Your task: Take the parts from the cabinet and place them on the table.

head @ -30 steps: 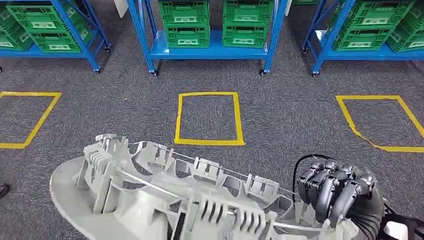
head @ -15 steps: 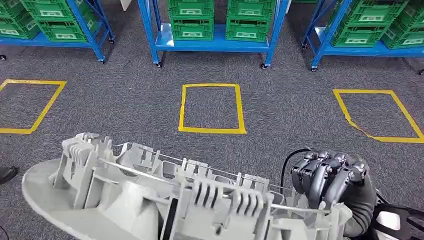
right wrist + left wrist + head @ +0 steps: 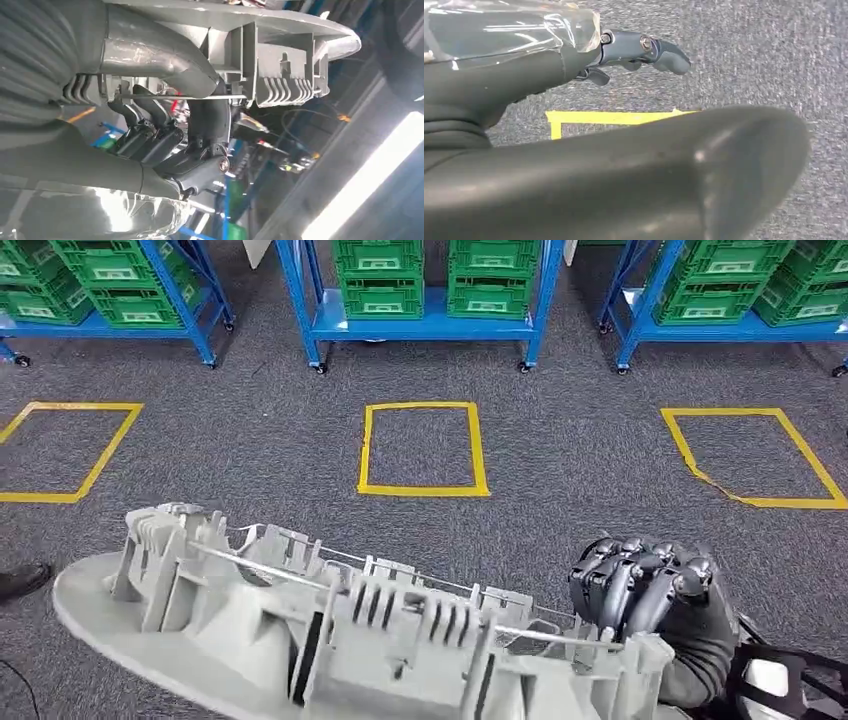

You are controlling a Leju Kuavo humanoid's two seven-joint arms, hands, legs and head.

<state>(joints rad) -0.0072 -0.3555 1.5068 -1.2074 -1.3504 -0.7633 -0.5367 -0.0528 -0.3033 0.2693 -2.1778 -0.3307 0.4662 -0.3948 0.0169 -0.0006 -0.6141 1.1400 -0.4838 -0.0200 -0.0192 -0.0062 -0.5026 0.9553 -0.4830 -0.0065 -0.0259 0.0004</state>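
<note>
Low down, right hand [image 3: 645, 585] grips ribbed grey plastic part [image 3: 330, 640]; left hand [image 3: 634, 52] grasp unclear.

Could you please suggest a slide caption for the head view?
Right hand grips a large grey plastic part above taped floor squares.
</note>
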